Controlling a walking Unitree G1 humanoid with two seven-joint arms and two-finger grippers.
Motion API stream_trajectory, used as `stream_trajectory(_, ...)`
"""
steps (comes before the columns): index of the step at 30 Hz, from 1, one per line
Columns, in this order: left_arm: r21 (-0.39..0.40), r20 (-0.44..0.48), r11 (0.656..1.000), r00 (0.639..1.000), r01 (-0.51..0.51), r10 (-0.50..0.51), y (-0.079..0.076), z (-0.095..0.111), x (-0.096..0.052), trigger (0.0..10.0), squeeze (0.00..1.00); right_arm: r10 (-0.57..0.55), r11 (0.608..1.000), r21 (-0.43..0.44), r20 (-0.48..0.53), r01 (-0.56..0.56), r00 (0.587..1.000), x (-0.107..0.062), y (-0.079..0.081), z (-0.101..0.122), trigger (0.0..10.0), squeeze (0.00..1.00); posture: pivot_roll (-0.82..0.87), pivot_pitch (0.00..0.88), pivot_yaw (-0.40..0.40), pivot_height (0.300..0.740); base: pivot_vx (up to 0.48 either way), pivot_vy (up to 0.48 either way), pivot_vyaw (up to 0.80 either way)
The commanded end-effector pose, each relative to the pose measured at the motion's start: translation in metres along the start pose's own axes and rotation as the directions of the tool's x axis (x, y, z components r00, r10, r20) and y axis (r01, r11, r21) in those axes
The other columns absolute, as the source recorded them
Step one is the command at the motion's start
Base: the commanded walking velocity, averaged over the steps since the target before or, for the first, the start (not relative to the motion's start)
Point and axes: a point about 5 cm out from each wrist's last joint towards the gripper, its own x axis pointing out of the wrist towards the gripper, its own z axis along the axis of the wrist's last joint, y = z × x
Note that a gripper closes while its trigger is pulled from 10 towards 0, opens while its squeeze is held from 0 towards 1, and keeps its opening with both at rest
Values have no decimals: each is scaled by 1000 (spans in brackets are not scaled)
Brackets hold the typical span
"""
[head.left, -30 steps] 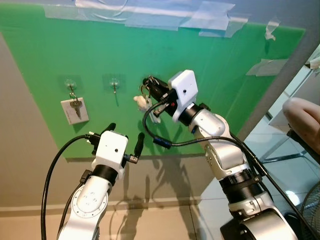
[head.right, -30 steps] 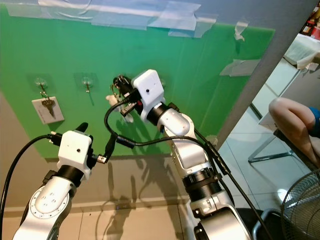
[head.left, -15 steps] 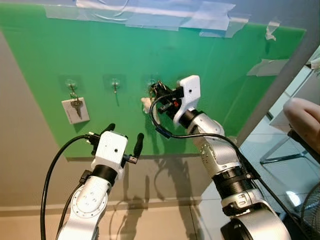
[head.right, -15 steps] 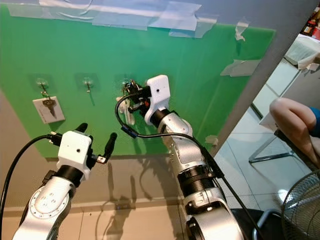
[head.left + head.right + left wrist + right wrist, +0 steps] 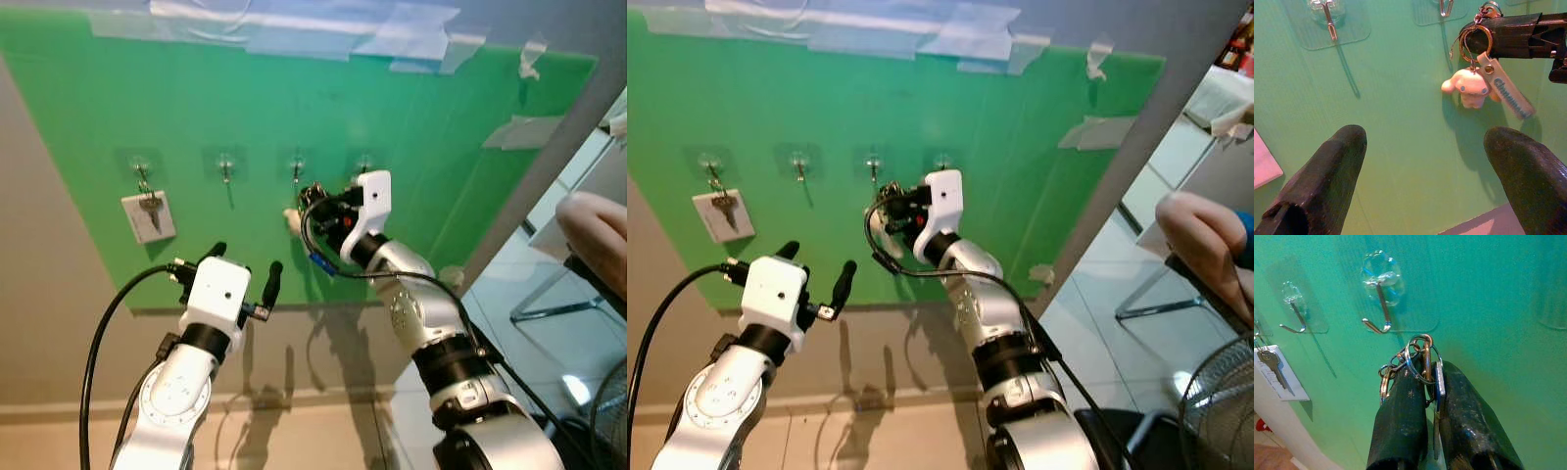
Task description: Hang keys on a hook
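My right gripper (image 5: 313, 199) is shut on a bunch of keys (image 5: 1418, 360), its rings pinched between the black fingers (image 5: 1400, 416). A white plush charm (image 5: 1469, 88) and a pale tag (image 5: 1506, 90) dangle from the ring (image 5: 1475, 41). The bunch hangs just below the third clear hook (image 5: 296, 168) on the green board (image 5: 441, 117), apart from it; in the right wrist view that hook (image 5: 1378, 308) is a little beyond the rings. My left gripper (image 5: 245, 262) stands open lower down and to the left, holding nothing.
The first hook (image 5: 140, 168) carries a key with a white card (image 5: 147, 215). The second hook (image 5: 225, 166) and fourth hook (image 5: 364, 162) are bare. A person's knee (image 5: 593, 225) is at the right, and a fan (image 5: 1215, 411) stands at the lower right.
My right gripper has sunk with the keys from hook height to just below the third hook, uncovering the third and fourth hooks. The left arm has stayed still.
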Motion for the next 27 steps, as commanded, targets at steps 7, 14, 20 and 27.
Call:
stream_trajectory(7, 0, 11, 1000, 1000, 18, -18, -2, 2, 0, 10000, 0, 99, 924, -376, 53, -72, 994, -9, 13, 23, 0, 0, 36, 0, -97, 740, 0, 0, 0)
stream_trajectory(14, -2, 11, 1000, 1000, 18, -18, -2, 1, 1, 10000, 0, 201, 829, -538, 31, -154, 979, -29, 25, 23, 0, 0, 26, 0, -90, 740, 0, 0, 0)
stream_trajectory(20, -3, 12, 1000, 1000, 24, -24, -2, 1, 3, 10000, 0, 260, 790, -584, 41, -188, 965, -29, 37, 28, 0, 0, 20, 0, -84, 740, 0, 0, 0)
stream_trajectory(27, 2, 14, 1000, 1000, 27, -27, -1, 1, 4, 10000, 0, 329, 729, -648, 51, -219, 943, -19, 49, 37, 0, 0, 27, 0, -81, 740, 0, 0, 0)
